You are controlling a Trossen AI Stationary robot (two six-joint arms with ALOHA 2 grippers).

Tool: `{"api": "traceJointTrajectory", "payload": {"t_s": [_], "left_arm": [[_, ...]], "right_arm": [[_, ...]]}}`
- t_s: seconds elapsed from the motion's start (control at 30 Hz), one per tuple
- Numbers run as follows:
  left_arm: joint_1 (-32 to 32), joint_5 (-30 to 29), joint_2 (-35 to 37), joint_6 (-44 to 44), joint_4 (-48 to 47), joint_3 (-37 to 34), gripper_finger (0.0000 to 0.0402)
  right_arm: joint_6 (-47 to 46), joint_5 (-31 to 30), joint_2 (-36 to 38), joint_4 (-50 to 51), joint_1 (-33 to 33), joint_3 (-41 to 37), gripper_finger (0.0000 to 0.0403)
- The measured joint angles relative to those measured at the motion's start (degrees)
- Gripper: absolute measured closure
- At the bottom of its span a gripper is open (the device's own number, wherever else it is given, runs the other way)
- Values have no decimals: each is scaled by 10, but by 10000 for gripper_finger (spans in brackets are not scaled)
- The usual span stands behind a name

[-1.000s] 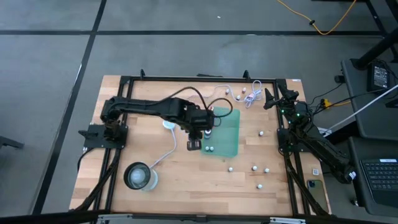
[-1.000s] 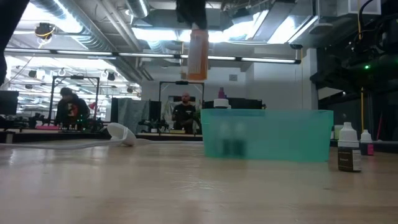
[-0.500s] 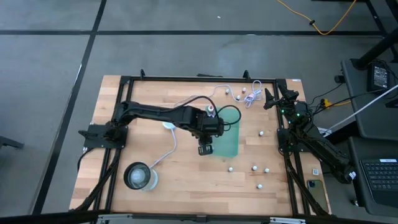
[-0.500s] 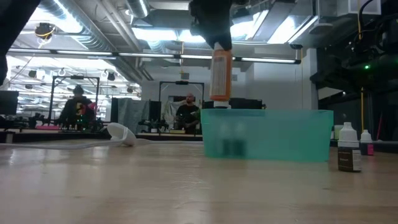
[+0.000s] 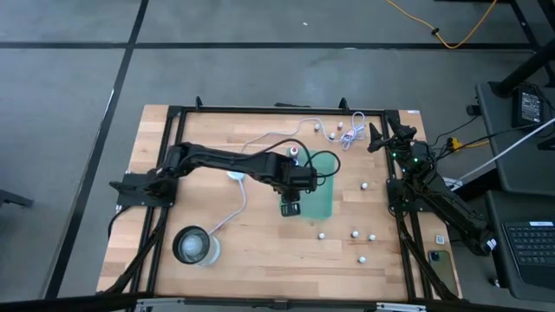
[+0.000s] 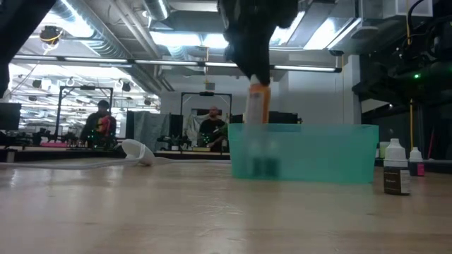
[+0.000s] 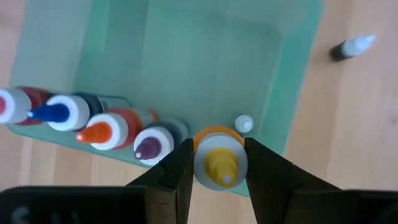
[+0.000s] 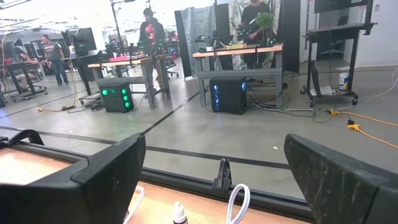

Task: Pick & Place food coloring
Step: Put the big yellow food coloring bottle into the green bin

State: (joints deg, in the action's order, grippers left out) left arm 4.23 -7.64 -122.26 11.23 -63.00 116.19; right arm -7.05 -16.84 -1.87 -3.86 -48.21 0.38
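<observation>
Food coloring bottle point(image 7: 218, 158), pinched in the left gripper point(image 7: 217, 163) above the green bin point(image 7: 186, 68), may knock the neighbouring bottles point(image 7: 99, 121) over if lowered crooked.

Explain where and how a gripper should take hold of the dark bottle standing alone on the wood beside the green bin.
Grip the dark bottle across its round body just below the white cap, coming straight down from above: it stands upright and apart from the green bin, leaving room around it.
</observation>
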Motion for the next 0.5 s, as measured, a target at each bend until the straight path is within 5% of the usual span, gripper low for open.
{"api": "traceJointTrajectory", "payload": {"t_s": [0.5], "left_arm": [[-17, 9, -7, -10, 54, -59, 288]], "right_arm": [[0, 0, 0, 0, 0, 0, 19]]}}
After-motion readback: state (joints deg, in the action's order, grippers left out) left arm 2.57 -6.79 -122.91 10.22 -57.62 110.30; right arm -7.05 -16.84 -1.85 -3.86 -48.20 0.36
